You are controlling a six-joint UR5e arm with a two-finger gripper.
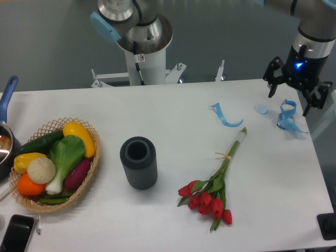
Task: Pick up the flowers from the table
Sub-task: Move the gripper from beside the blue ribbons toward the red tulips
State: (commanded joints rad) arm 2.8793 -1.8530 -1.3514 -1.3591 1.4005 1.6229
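The flowers (212, 191), a bunch of red tulips with long green stems tied by a thin pale band, lie on the white table (173, 110) right of centre, heads toward the front edge and stem ends pointing up-right. My gripper (296, 92) hangs over the table's far right corner, well beyond the stem ends. Its black fingers are spread apart and hold nothing.
A dark ribbed cylinder vase (138, 162) stands left of the flowers. A wicker basket (31, 202) of vegetables sits at the left. Curled blue ribbon pieces (226, 115) (287, 116) lie near the gripper. A pot (6, 142) and a phone (16, 233) are at the left edge.
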